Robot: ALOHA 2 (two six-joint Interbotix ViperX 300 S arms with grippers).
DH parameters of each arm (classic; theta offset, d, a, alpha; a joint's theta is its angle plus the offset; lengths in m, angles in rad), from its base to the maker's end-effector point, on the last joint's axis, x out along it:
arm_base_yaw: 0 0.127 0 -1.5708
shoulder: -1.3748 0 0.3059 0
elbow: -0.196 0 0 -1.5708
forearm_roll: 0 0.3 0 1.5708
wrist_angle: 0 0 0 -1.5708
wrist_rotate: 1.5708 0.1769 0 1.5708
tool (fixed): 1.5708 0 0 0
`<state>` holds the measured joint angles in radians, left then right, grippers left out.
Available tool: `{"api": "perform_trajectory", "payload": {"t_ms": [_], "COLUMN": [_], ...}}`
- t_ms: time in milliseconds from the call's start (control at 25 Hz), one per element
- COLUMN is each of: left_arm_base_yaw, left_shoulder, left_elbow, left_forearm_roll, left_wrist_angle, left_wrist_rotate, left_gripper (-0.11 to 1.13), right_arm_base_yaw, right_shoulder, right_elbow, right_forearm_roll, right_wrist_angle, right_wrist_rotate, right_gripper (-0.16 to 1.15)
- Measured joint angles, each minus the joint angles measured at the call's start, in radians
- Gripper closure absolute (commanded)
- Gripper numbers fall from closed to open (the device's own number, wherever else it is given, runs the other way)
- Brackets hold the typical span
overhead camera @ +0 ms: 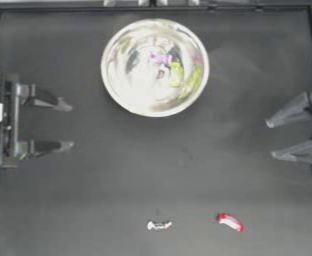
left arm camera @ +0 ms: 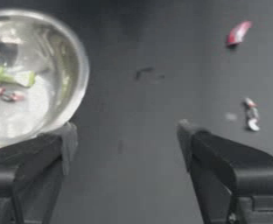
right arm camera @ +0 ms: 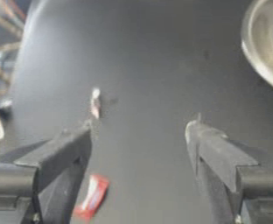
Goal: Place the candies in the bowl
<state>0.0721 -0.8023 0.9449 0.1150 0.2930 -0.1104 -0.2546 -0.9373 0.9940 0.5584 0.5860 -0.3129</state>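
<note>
The big shiny silver bowl is sitting near the far edge of the dark table. Inside it, some candies are showing as yellow-green and purple bits, mixed up with their reflections, so I cannot tell how many are in there.

Two candies are lying on the table near the front edge, well apart from the bowl. One is the red-white candy. The other is a white candy with twisted ends, lying near it on its left.

The left gripper is waiting at the left side of the table, with its jaws spread wide and holding nothing. The right gripper is waiting at the right side, also wide apart and holding nothing.
</note>
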Motion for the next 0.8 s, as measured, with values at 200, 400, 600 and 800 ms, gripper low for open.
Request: {"api": "perform_trajectory", "payload": {"t_ms": [200,400,600,800], "left_arm_base_yaw": [-0.011,-0.012,-0.011,-0.011], "left_shoulder": [-0.043,-0.086,-0.114,-0.135], "left_elbow": [0.037,0.058,0.074,0.077], "left_forearm_roll": [-0.029,-0.035,-0.037,-0.038], "left_wrist_angle": [0.000,0.000,0.000,0.000], "left_wrist_rotate": [-0.003,-0.005,-0.011,-0.014], "left_gripper": [0.03,0.03,0.03,0.03], "right_arm_base_yaw": [0.118,0.321,0.532,0.615], "right_shoulder": [0.046,0.115,0.245,0.359], "right_elbow": [-0.083,-0.149,-0.218,-0.253], "right_forearm_roll": [-0.244,-0.543,-0.776,-0.792], "right_wrist_angle": [0.115,0.236,0.353,0.364], "right_wrist_rotate": [0.313,0.703,1.023,1.150], "right_gripper": [0.03,0.04,0.04,0.02]}}
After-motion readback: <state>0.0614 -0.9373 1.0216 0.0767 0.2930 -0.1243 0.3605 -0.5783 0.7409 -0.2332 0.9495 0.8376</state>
